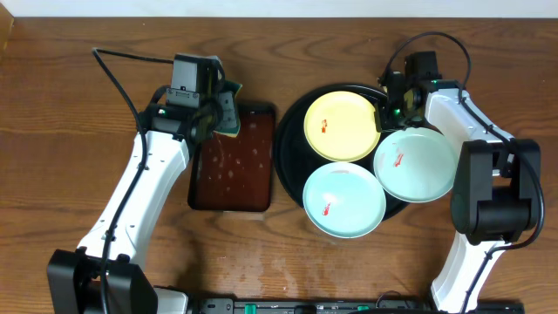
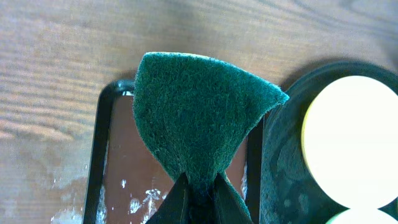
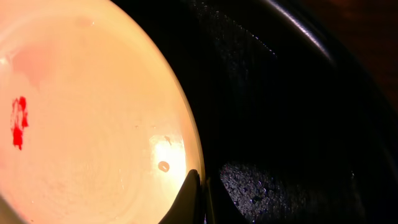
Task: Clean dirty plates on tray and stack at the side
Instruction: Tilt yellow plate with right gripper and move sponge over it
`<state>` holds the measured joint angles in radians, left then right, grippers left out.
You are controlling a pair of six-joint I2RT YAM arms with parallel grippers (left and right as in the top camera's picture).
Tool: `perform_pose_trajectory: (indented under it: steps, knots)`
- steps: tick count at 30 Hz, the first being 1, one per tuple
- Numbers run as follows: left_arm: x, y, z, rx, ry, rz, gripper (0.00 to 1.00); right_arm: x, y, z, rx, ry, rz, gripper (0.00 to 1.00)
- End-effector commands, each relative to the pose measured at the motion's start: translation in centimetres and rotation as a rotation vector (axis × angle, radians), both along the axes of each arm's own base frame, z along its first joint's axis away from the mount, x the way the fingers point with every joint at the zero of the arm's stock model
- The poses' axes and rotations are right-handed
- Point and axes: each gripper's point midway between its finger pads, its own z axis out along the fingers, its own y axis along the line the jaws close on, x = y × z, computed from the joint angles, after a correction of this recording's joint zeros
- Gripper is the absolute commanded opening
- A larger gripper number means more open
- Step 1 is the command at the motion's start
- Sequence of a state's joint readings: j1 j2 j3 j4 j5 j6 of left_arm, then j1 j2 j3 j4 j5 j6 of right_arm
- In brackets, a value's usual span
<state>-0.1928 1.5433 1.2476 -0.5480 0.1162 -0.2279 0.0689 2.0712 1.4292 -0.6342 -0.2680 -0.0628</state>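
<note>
The round black tray (image 1: 291, 131) holds three plates, each with a small red smear: a pale yellow plate (image 1: 342, 125) at the back and two mint-white plates (image 1: 344, 200) (image 1: 415, 164) in front. My right gripper (image 1: 384, 113) is shut on the right rim of the yellow plate (image 3: 93, 124), one finger above it and one below (image 3: 198, 196). My left gripper (image 1: 215, 112) is shut on a green scouring sponge (image 2: 199, 118) and holds it over the far end of the brown tray.
A rectangular dark-brown tray (image 1: 232, 159) with wet specks lies left of the black tray; its rim shows in the left wrist view (image 2: 99, 149). Bare wooden table (image 1: 70, 131) surrounds both.
</note>
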Motion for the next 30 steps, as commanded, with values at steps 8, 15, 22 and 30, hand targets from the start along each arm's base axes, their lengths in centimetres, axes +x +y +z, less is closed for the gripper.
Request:
perform_pose_trajectory:
  steps: [8, 15, 22, 30]
  knots:
    - [-0.2, 0.9, -1.2, 0.041, 0.054, 0.058, 0.07, -0.4, 0.7, -0.3, 0.021, 0.01, 0.032, 0.01]
    - [-1.6, 0.9, -4.8, 0.045, 0.198, 0.075, 0.07, -0.4, 0.7, -0.3, 0.021, 0.01, 0.032, 0.01]
    - [0.0, 0.6, 0.2, 0.038, 0.138, 0.074, 0.07, -0.5, 0.7, -0.3, 0.021, 0.013, 0.032, 0.01]
    - [1.1, -6.1, 4.0, -0.071, 0.041, -0.067, 0.07, -0.5, 0.7, -0.3, 0.021, 0.013, 0.032, 0.01]
